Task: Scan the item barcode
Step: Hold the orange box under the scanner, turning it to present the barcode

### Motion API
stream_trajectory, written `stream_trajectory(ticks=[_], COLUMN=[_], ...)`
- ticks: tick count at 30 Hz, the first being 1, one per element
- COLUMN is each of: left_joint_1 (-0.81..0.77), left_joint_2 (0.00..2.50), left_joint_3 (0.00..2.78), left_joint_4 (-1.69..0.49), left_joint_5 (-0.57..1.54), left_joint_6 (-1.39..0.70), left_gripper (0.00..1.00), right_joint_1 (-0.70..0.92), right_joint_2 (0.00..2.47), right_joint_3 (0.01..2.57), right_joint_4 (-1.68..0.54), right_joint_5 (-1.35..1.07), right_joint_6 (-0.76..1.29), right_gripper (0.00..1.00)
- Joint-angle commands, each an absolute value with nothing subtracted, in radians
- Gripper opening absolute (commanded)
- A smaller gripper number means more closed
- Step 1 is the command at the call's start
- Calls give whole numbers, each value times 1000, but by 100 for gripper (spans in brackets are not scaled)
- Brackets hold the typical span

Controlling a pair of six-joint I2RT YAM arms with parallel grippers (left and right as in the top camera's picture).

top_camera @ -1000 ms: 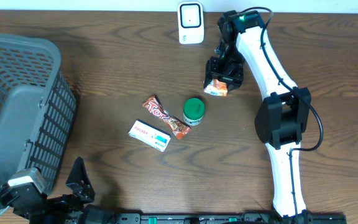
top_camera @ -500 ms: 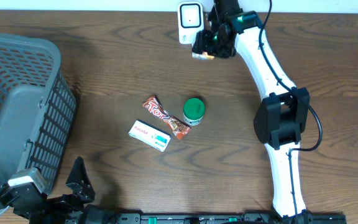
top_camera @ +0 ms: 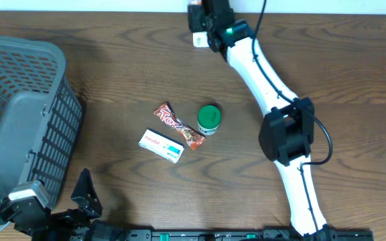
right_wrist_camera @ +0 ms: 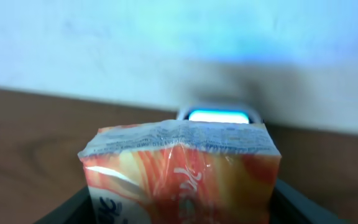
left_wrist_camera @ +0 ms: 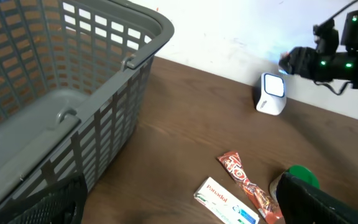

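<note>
**Right wrist camera shows orange packet raised to the scanner**

An orange packet (right_wrist_camera: 179, 174) hangs at the far edge of the bench (top_camera: 112, 67), directly in front of the white scanner (right_wrist_camera: 219, 116). The scanner's lit window shows just above the packet's crimped top seam. The right hand (top_camera: 205, 19) is about half spread and pinches the packet by its two sides. Its dark fingers (right_wrist_camera: 294, 208) are visible at the lower corners of the wrist view.

The packet looks like a light pouch wrapped in film. The glossy skin is likely to be slippery, and the soft body probably dents under a hard squeeze. A moderate pinch across the sides, low on the body, appears the sensible hold. It leaves the broad printed faces free to turn toward the scanner window. Where the barcode sits cannot be told from these views.

From overhead, the right arm stretches up the right half of the bench to the far edge. Its hand covers most of the scanner, and the packet is hidden beneath it.

The left hand (left_wrist_camera: 176, 193) sits at the near left corner beside the grey basket (top_camera: 57, 60), spread wide and holding nothing. A chocolate bar (top_camera: 178, 126), a green-lidded tub (top_camera: 209, 119) and a small white box (top_camera: 161, 145) lie together mid-bench, well apart from both hands.
</note>
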State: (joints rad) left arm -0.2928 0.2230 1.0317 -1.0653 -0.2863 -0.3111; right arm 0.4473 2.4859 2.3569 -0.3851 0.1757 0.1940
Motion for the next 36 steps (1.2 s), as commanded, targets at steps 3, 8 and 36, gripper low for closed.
stream_trajectory(ticks=[3,8,36], left_joint_1=[-293,-293,-293], left_joint_2=[223,223,223], left_joint_3=[1030,1030,1030], left_joint_4=[-1062,-1062,-1062], left_joint_5=[-281,-281,-281], left_joint_6=[-312,-312,-312], left_gripper=[97,97,97], right_joint_1=[442,439,443], right_joint_2=[2613,2704,2493], right_joint_3=[2368,2368,2368], right_joint_4=[-234,-73,-550], right_joint_5=[346,347,358], right_joint_6=[79,30,23], right_gripper=[63,58,59])
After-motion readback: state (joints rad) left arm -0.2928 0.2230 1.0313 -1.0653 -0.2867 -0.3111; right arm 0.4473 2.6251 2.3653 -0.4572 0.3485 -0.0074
